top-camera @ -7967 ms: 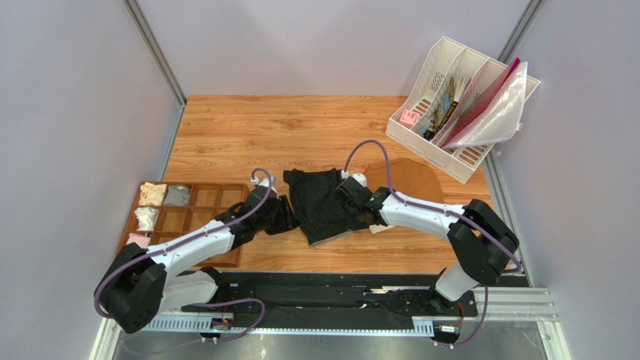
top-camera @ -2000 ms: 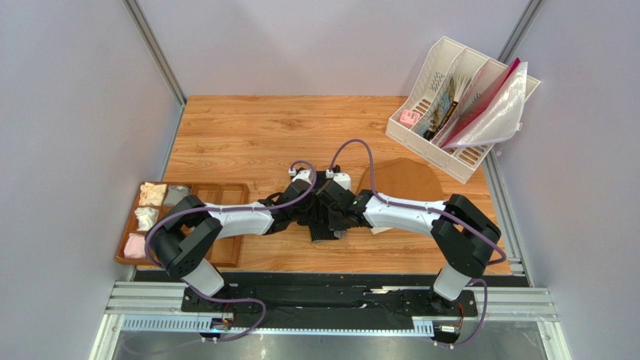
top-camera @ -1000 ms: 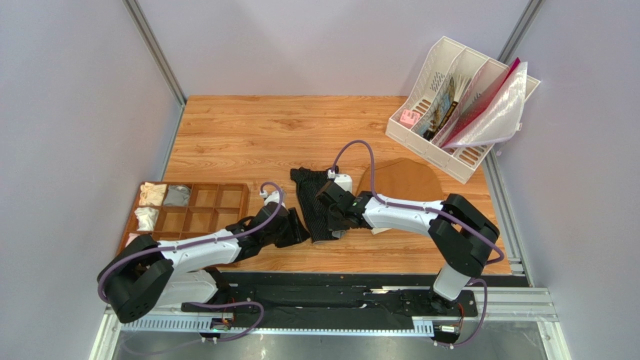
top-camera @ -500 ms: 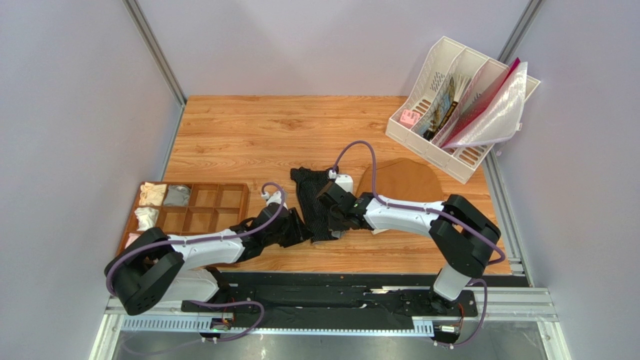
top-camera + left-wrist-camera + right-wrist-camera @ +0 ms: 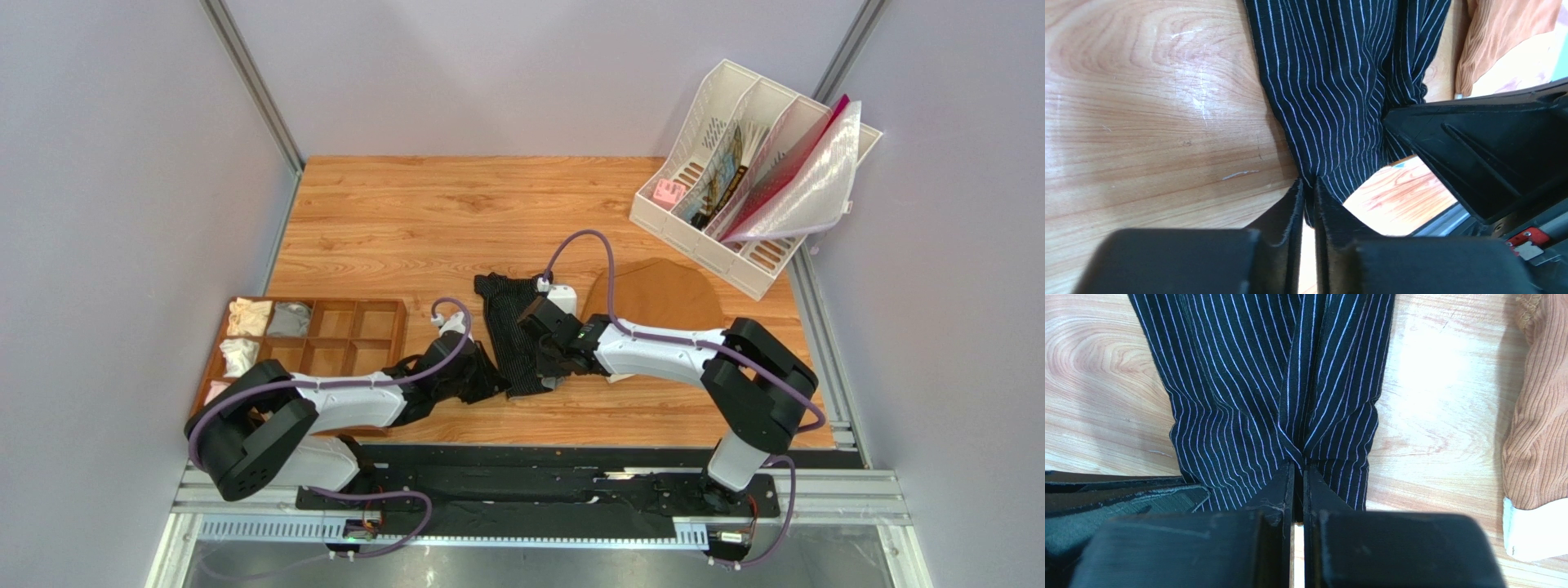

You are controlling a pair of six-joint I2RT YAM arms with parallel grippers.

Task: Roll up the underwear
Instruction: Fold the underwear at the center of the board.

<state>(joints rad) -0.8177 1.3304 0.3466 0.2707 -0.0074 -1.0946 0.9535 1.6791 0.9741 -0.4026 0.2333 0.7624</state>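
The underwear (image 5: pixel 509 328) is black with fine pale stripes and lies in the middle of the table, folded into a narrow strip running away from me. My left gripper (image 5: pixel 481 375) is at its near left corner. In the left wrist view the left gripper (image 5: pixel 1307 184) is shut on a pinch of the underwear (image 5: pixel 1339 92). My right gripper (image 5: pixel 548 355) sits on the strip's near right side. The right wrist view shows this gripper (image 5: pixel 1298 467) shut on a fold of the underwear (image 5: pixel 1247 373), with cloth puckered into the tips.
Brown briefs (image 5: pixel 662 294) with a cream waistband lie just right of the strip, also seen as brown briefs (image 5: pixel 1536 416). A wooden compartment tray (image 5: pixel 356 321) holding rolled cloths sits at the left. A white file rack (image 5: pixel 736 172) stands at the back right.
The left gripper has slid a little right to the underwear's near left corner and shut on it. The right gripper has moved a little left and is shut on the cloth.
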